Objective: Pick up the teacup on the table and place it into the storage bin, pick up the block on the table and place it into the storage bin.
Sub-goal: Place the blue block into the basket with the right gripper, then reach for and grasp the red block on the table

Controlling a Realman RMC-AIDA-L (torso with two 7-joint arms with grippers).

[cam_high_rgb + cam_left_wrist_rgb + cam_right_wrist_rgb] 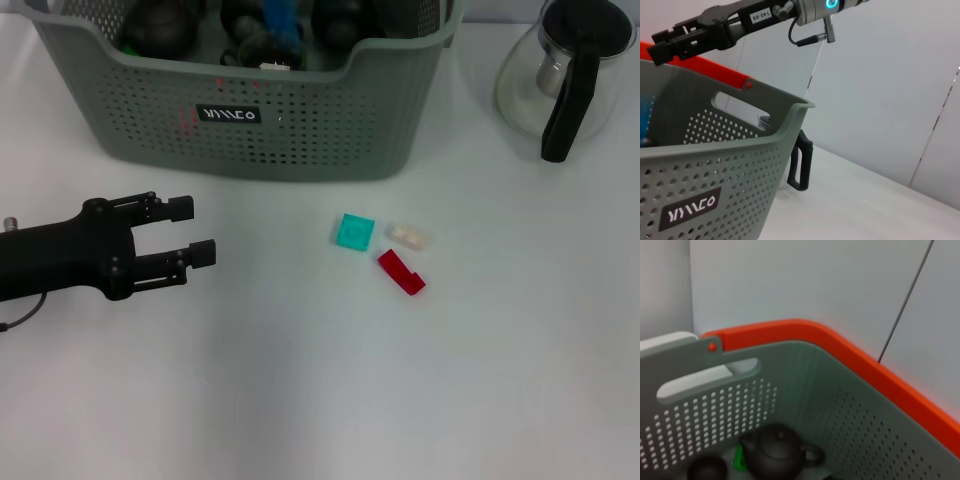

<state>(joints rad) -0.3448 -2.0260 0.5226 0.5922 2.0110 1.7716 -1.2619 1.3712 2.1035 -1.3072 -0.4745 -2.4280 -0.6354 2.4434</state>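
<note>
- Here the left gripper (197, 232) hovers low over the white table (300, 400), its two black fingers spread apart with nothing between them, pointing toward the blocks.
- The teal block (353, 231) lies on the table well to the right of those fingertips, with a small pale block (409, 236) just beside it and a red block (401, 271) close by, nearer the robot.
- The storage bin (300, 130) stands beyond the left gripper, its black label facing the robot; dark round teapots (158, 32) sit inside.
- A glass carafe (565, 75) with a black handle stands to the right of the bin.
- In the left wrist view the right gripper (670, 42) reaches over the bin from above; whether its fingers are parted cannot be told.
- The right wrist view looks down into the bin at a dark teapot (775, 452) and a small dark teacup (707, 469) on its floor.
</note>
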